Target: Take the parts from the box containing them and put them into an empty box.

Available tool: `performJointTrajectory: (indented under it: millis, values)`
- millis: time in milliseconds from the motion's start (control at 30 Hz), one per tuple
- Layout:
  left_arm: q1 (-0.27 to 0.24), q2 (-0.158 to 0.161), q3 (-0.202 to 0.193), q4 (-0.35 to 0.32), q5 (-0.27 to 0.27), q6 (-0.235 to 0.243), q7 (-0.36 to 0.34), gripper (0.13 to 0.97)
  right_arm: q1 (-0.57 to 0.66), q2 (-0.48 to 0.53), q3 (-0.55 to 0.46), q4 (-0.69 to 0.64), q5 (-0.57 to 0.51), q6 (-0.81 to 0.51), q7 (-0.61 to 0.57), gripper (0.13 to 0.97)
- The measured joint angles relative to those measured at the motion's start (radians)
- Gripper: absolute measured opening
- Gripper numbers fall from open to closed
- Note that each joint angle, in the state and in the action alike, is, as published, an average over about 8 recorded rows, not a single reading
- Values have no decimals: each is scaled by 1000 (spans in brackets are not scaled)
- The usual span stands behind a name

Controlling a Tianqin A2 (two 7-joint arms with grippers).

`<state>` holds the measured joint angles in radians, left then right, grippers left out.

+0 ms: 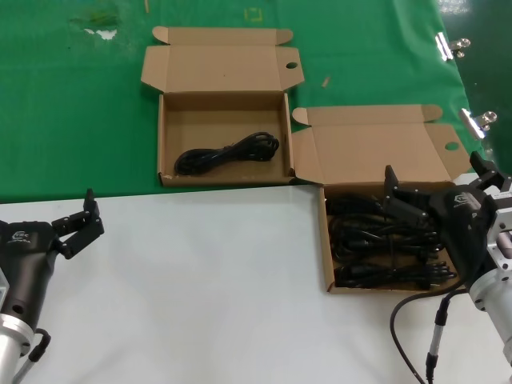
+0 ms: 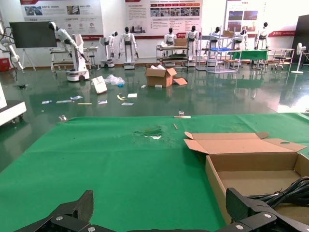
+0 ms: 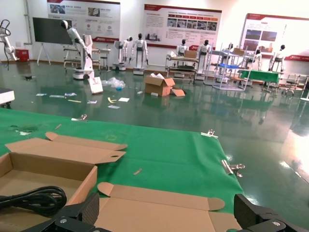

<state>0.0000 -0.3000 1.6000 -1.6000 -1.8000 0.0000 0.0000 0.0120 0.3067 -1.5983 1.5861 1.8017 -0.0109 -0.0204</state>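
Right gripper (image 1: 416, 196) – open – above cords (image 1: 384, 248)

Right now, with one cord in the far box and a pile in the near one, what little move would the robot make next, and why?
Probably lower the right gripper, open above the full box, onto one of the black cords and close. The other box holds only one cord, so most remain. The left gripper waits open over the white table.

The right gripper (image 1: 412, 204) hides part of the cords (image 1: 376, 248) beneath it.
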Motion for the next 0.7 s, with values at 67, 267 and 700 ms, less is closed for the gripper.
performJointTrajectory:
  millis: [67, 267, 700]
  values:
    - [0, 0, 0, 0, 0, 0, 0, 966, 0, 0, 0, 0, 0, 0, 0, 966]
    - [0, 0, 0, 0, 0, 0, 0, 966, 0, 0, 0, 0, 0, 0, 0, 966]
    - [0, 0, 0, 0, 0, 0, 0, 966, 0, 0, 0, 0, 0, 0, 0, 966]
